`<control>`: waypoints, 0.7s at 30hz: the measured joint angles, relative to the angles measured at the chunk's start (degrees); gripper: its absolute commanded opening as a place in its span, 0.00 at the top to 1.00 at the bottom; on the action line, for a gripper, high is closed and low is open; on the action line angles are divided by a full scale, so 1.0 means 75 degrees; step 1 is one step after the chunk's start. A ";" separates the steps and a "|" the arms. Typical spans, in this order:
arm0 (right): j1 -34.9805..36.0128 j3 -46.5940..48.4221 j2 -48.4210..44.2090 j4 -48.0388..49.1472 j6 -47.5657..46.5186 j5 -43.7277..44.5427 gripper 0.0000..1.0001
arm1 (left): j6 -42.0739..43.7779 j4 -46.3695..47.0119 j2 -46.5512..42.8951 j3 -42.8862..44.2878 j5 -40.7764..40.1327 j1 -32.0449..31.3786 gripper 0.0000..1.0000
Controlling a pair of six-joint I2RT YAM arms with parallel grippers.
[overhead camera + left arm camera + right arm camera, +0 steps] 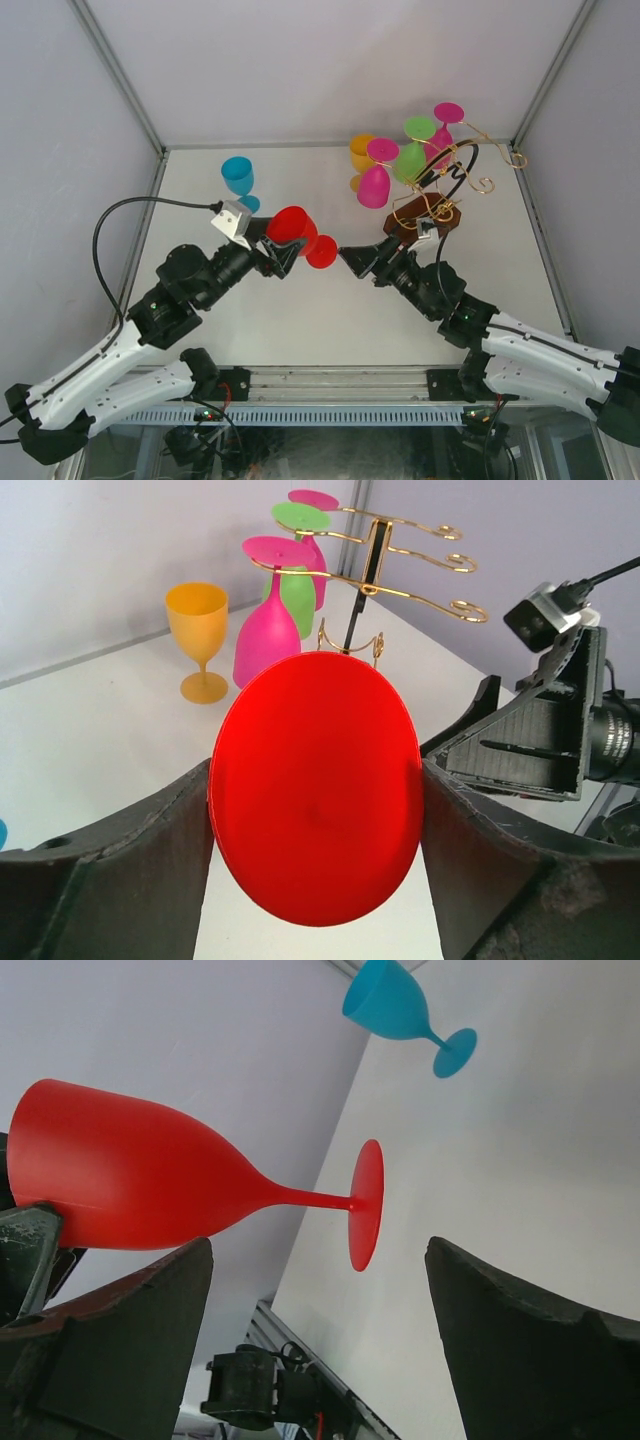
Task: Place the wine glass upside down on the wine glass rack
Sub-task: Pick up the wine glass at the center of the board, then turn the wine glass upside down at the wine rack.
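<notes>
The pale bench [330,320] carries the wine glass rack [373,555] at its far right. Pink [374,185] and green [410,160] glasses already hang from it foot-up, and an orange glass [361,152] stands beside it. A blue glass [238,178] stands well apart at the far left.

The left gripper [283,248] is clenched around the bowl of the red wine glass [300,232]. It holds the glass on its side above the middle of the bench, with stem and foot pointing at the right arm. The right gripper [350,258] is released and holds nothing, its tips facing the foot and close to it. From these angles I cannot tell whether the foot already lies between the tips or just short of them.

The step in hand looks like a handover. To do it well:
- The right gripper should come in square to the stem and reach past the foot.
- It should close on the thin stem just behind the disc, so the foot acts as a stop.
- The left gripper should let go only once that hold is firm, since the smooth, tapered bowl could slip or tip.
- The glass can then be turned foot-up and its stem slid into a free scroll-ended arm, clear of the hanging glasses.
</notes>
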 measured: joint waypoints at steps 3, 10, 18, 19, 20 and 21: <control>0.0000 0.0000 0.0143 0.0256 0.0090 -0.0073 0.18 | -0.0026 0.0125 -0.0064 0.0000 0.0020 -0.0020 0.23; -0.0195 0.0000 0.0606 0.0490 0.0391 -0.0393 0.28 | -0.0137 0.0431 -0.0146 0.0000 0.0149 -0.0093 0.23; -0.0382 0.0000 0.1285 0.1020 0.0501 -0.1081 0.54 | -0.0210 0.0656 -0.0245 -0.0003 0.0219 -0.0187 0.24; -0.0388 0.0000 0.1323 0.1067 0.0490 -0.1107 0.57 | -0.0210 0.0673 -0.0268 -0.0006 0.0219 -0.0189 0.24; -0.0393 0.0000 0.1361 0.1122 0.0478 -0.1148 0.60 | -0.0213 0.0688 -0.0297 -0.0006 0.0219 -0.0189 0.24; -0.0402 0.0000 0.1396 0.1174 0.0475 -0.1180 0.63 | -0.0219 0.0694 -0.0335 -0.0009 0.0213 -0.0195 0.24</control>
